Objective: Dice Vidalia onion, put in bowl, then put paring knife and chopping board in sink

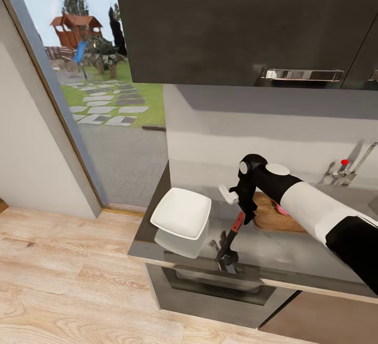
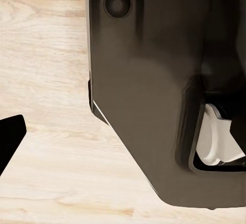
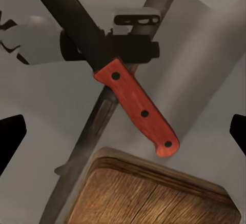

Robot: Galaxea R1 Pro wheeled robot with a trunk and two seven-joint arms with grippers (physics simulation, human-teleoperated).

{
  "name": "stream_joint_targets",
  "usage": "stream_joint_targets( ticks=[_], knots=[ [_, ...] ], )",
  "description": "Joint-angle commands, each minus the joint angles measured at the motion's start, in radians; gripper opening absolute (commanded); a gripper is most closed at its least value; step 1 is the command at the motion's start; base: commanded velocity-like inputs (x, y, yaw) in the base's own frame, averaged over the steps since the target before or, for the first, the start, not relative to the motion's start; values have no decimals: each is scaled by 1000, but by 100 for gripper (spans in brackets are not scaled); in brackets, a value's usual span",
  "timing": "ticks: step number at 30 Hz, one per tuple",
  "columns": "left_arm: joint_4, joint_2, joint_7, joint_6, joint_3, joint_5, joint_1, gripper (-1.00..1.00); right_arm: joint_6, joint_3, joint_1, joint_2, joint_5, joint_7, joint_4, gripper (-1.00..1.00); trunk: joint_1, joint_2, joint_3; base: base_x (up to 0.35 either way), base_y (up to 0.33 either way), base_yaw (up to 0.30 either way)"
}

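Observation:
The paring knife (image 1: 233, 231) lies on the grey countertop (image 1: 294, 260), orange-red handle (image 3: 138, 106) toward the chopping board (image 1: 273, 219), dark blade (image 3: 72, 24) pointing to the counter's front edge. My right gripper (image 1: 242, 206) hovers open just over the handle, fingertips (image 3: 10, 142) spread wide on either side. A sliver of the pinkish Vidalia onion (image 1: 281, 209) rests on the board, mostly hidden behind my right forearm. The white bowl (image 1: 181, 212) sits left of the knife. The sink (image 1: 371, 203) edge and tap (image 1: 344, 168) are at far right. My left gripper (image 2: 123, 142) hangs open over the wood floor.
Dark upper cabinets (image 1: 236, 18) hang above the counter. The oven front (image 1: 220, 286) is below the counter edge. A glass door (image 1: 100, 71) to the garden stands left. Light wood floor (image 1: 68, 281) spreads in front. My own dark body (image 2: 154, 90) blocks much of the left wrist view.

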Motion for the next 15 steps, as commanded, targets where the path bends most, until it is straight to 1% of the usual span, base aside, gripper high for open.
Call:
stream_joint_targets(
  ticks=[1,15],
  knots=[
    [5,0,-6,-7,-7,10,-2,100,2,4,-1,-1,0,1,-2,100,1,-2,-2,0,0,0],
    [5,0,-6,-7,-7,10,-2,100,2,4,0,0,0,-2,-2,100,1,-2,-2,0,0,0]
  ],
)
